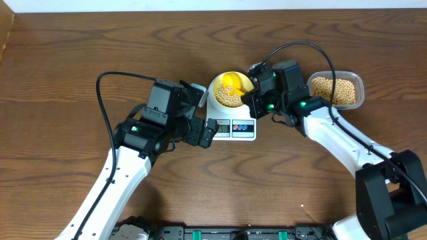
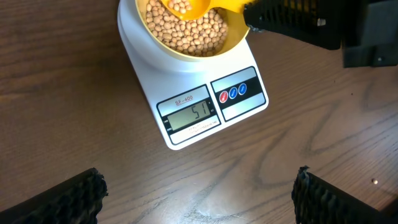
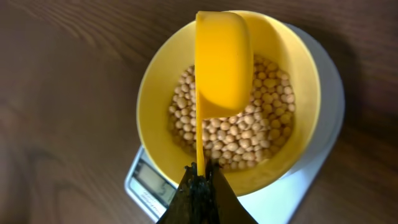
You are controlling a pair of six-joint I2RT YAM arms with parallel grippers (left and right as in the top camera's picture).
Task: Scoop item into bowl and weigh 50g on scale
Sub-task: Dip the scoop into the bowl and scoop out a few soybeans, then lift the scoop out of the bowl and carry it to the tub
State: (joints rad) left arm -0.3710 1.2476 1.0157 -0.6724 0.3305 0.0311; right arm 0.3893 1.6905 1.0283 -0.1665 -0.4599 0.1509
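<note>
A yellow bowl holding tan beans stands on the white scale. The scale's display reads 51. My right gripper is shut on the thin handle of a yellow scoop, which hangs over the bowl. In the left wrist view the scoop still has some beans in it. My left gripper stands open over bare table just in front of the scale, with nothing between its fingers.
A clear plastic tub of more beans sits to the right of the scale, behind my right arm. The left arm lies across the table's left half. Dark wood table all round.
</note>
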